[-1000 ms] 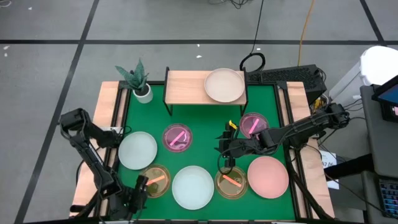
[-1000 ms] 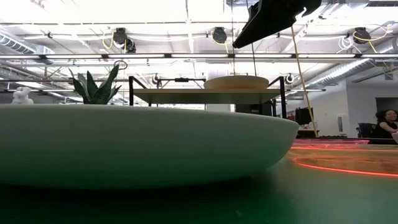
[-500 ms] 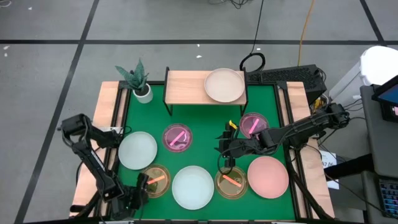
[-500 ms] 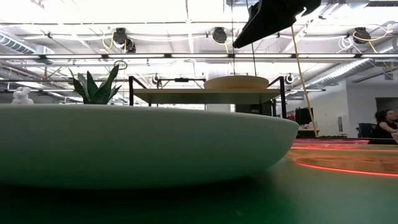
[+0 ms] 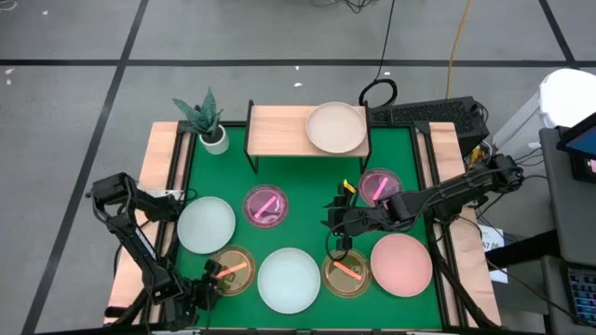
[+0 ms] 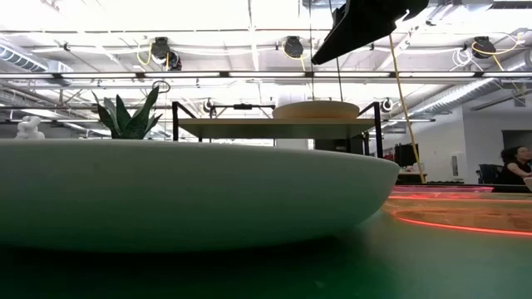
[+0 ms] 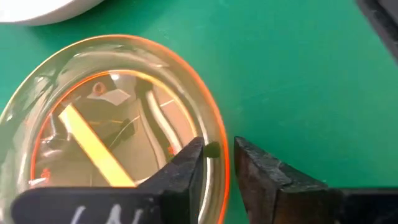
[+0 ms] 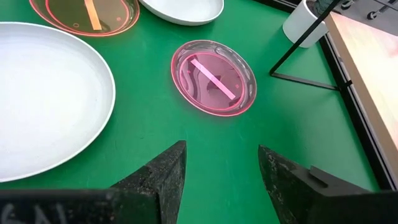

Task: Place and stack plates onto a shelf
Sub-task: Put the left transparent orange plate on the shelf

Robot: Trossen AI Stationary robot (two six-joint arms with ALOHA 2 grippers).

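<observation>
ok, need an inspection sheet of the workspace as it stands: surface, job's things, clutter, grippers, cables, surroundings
Surface: green mat, wooden strips at its sides.
Job's things: cream plate on the shelf; seven plates on the mat, among them the amber plate.
Clutter: potted plant beside the shelf.
Grippers: left gripper, jaws straddling the amber plate's rim; right gripper, jaws open above bare mat.
Cables: black coil and orange cable on the floor.
Surroundings: person seated far off.
</observation>
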